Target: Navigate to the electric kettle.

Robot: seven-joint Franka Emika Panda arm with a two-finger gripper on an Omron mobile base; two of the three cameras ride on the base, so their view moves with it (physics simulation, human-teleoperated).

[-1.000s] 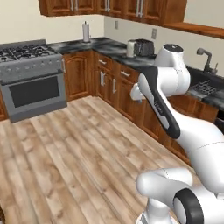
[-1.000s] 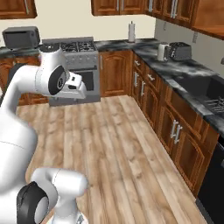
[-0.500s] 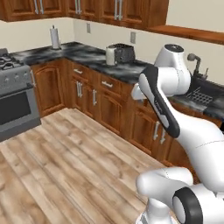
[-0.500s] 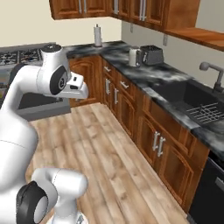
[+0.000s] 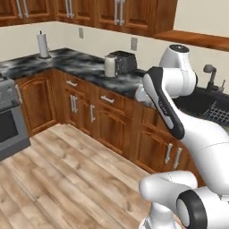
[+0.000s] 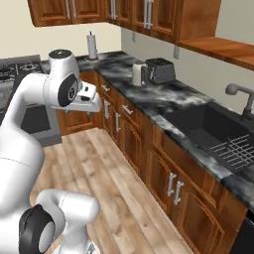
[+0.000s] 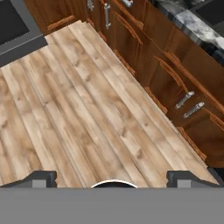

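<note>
We are seeing the unlabelled electric kettle [image 5: 110, 65] standing just beside the toaster [image 5: 124, 62] on the dark surface [image 5: 85, 67], while our end effector [image 7: 113, 178] is hanging wide open, empty, over the floor [image 7: 83, 113].

Glossy marble counter [image 6: 163, 96]; wood-plank floor [image 7: 83, 113].

The electric kettle [image 5: 110, 65] stands on the counter [image 5: 85, 69], close to the toaster [image 5: 125, 62].

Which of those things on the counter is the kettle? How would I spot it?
Follow the dark marbled counter away from the black sink to the black-and-silver slotted toaster. The small cream-beige cylindrical kettle stands close beside it, plain, rounded and pale where the toaster is boxy and dark.
</note>
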